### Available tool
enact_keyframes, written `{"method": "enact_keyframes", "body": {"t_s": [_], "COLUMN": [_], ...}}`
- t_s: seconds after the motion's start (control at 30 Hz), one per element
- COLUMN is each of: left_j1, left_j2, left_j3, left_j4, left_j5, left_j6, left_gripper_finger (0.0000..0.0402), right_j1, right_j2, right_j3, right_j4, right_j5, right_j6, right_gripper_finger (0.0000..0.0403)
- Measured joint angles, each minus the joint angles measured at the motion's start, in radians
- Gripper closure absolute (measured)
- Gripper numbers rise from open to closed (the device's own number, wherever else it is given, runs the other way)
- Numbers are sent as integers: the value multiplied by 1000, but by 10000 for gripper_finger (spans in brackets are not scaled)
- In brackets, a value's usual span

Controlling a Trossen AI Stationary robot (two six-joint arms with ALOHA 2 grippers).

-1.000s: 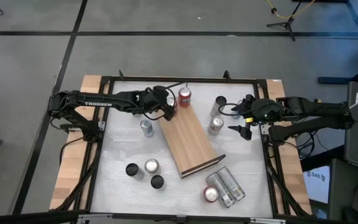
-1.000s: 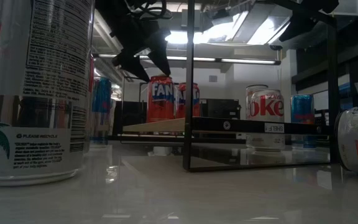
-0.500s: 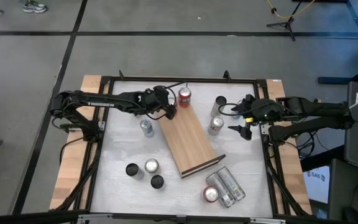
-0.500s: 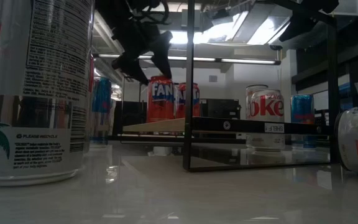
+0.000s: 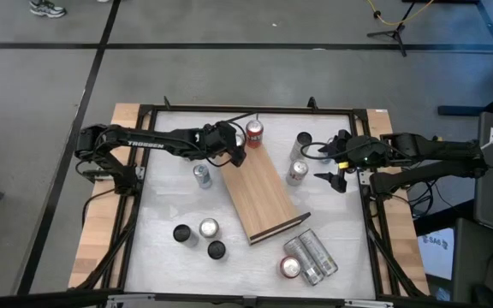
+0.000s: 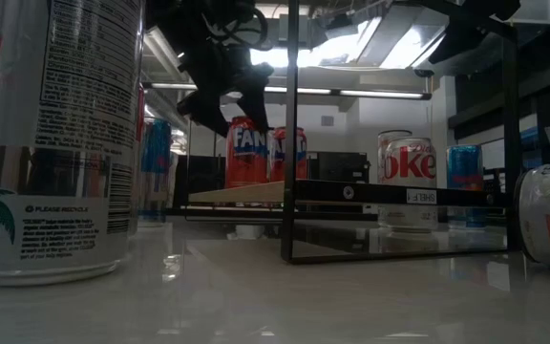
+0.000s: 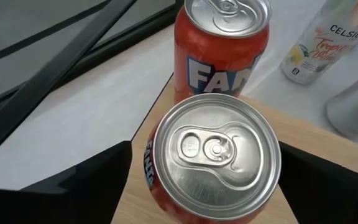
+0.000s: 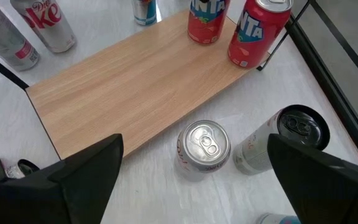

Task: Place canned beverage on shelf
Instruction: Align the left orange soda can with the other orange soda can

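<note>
Left wrist view, left claw (image 7: 213,186) spread wide around orange can (image 7: 215,158) on shelf (image 7: 328,155), gripping nothing.

The left arm (image 5: 135,144) has "TROSSEN" on it in white letters. An orange can (image 7: 221,53) says "FA". A pale can (image 7: 321,38) says "CELSIUS". A silver can (image 6: 408,169) says "oke". The big can (image 6: 55,134) says "PLEASE RECYCLE". A silver can (image 8: 50,23) says "Diet Coke".

Two orange-red Fanta cans (image 8: 253,34) on a light-brown wood-grain shelf (image 8: 135,87).
</note>
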Motion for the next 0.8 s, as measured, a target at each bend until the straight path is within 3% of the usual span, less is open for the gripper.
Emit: {"method": "enact_keyframes", "body": {"t_s": [0.43, 0.8], "left_j1": [0, 1], "left_j2": [0, -1], "left_j3": [0, 0], "left_j4": [3, 32], "left_j5": [8, 20], "left_j6": [24, 118], "left_gripper_finger": [114, 118], "right_j1": [0, 0], "right_j2": [0, 0], "right_j3": [0, 0], "right_j4": [0, 0], "right_j5": [0, 0], "right_j6": [-19, -19], "right_gripper_finger": [10, 10]}}
